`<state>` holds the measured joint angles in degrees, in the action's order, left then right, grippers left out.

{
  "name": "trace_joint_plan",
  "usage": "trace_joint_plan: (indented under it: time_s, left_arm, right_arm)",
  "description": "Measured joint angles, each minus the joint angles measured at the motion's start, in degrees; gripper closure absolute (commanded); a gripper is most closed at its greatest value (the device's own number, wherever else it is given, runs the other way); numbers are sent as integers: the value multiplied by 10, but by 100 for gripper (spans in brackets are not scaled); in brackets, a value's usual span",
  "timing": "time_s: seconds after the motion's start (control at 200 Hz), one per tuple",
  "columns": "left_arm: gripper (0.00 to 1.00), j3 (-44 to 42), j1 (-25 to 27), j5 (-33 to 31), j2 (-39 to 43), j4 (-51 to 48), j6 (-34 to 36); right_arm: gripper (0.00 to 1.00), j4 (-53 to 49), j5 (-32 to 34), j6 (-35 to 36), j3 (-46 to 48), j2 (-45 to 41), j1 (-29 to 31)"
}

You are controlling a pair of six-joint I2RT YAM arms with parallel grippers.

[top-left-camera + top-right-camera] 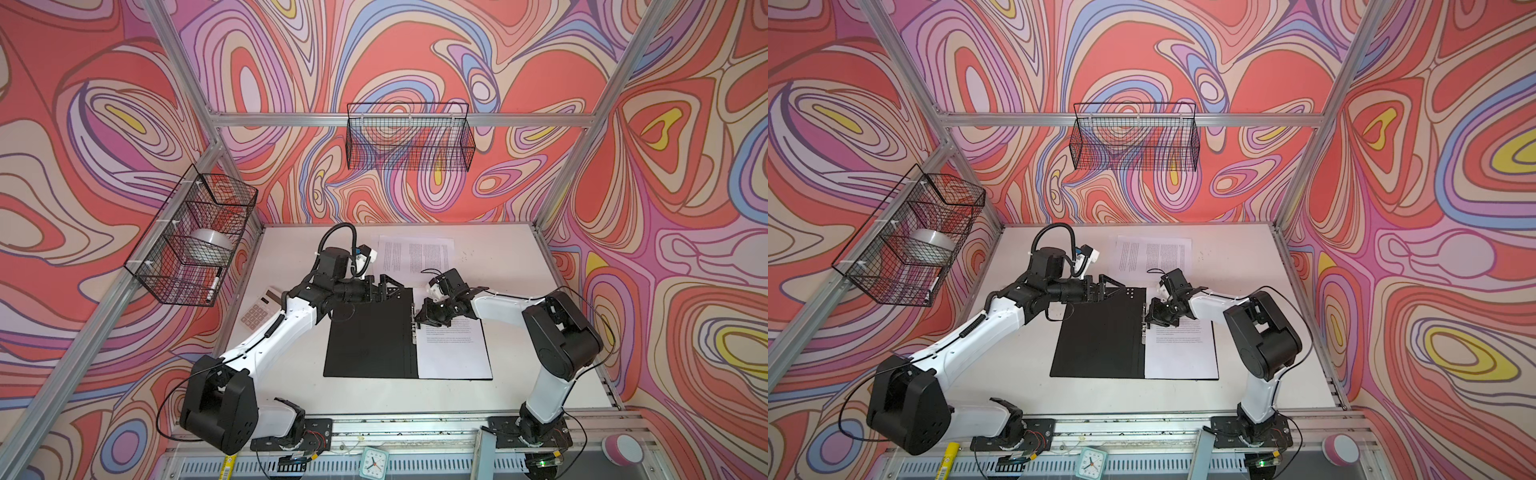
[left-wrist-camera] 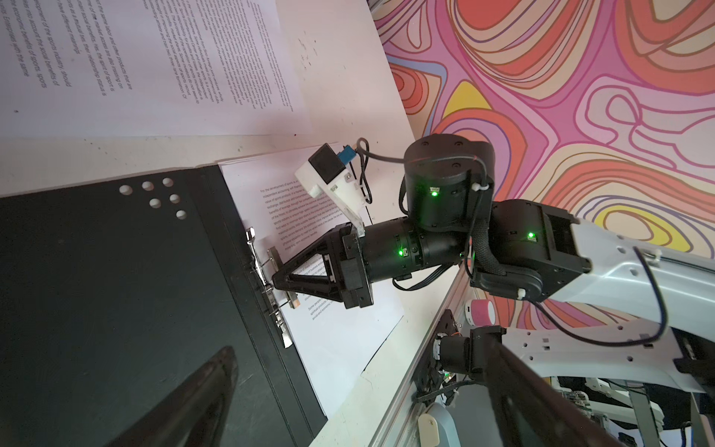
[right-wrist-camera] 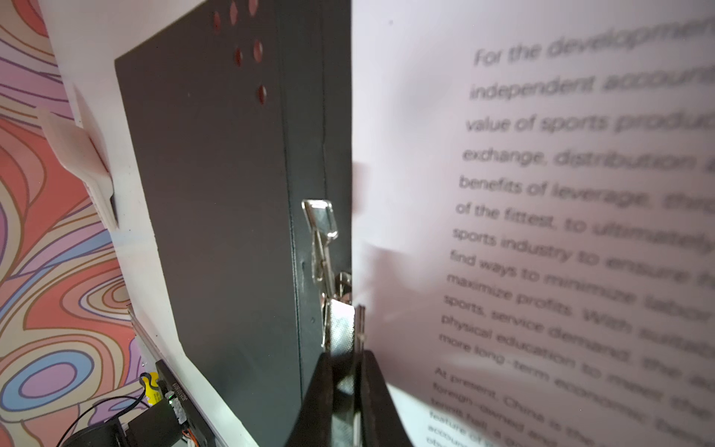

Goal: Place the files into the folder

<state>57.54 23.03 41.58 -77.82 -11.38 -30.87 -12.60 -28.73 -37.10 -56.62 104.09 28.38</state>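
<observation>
One folder (image 1: pixel 365 340) lies open, black inside up, in the middle of the desk (image 1: pixel 540 324). One printed sheet (image 1: pixel 455 353) rests flat on its right half. More files (image 1: pixel 415 253) lie by the desk's far edge (two overlapping sheets, as far as I can count). The right claw (image 1: pixel 419 319) is closed on the metal clip (image 3: pixel 321 228) at the folder's spine. The left claw (image 1: pixel 392 289) stands wide open over the far edge of the folder's left half, holding nothing. One calculator (image 1: pixel 259 309) sits near the desk's left edge.
</observation>
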Motion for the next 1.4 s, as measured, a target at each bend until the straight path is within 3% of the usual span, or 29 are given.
trace_joint_plan:
  time_s: [0.11,0.416,0.711,0.861,1.066,1.192,1.397]
  left_arm:
    - [0,7,-2,-6,-4,-8,7]
    - [0,9,-2,-23,-9,-21,17]
    - [0,19,-2,-65,-9,-47,48]
    - [0,19,-2,-90,-4,-52,58]
    - [0,19,-2,-116,-7,-21,34]
    - [0,59,-2,-118,-66,-4,11]
    - [0,197,-4,-118,-239,0,7]
  right_arm:
    - [100,2,-5,7,0,2,1]
    - [62,-10,5,16,-1,0,3]
    - [47,-13,14,18,-7,-37,3]
    - [26,-41,36,35,-15,-61,3]
    - [16,-63,83,54,-79,-77,-30]
    - [13,-42,102,39,-92,-71,-84]
    - [6,-26,144,15,-134,9,-136]
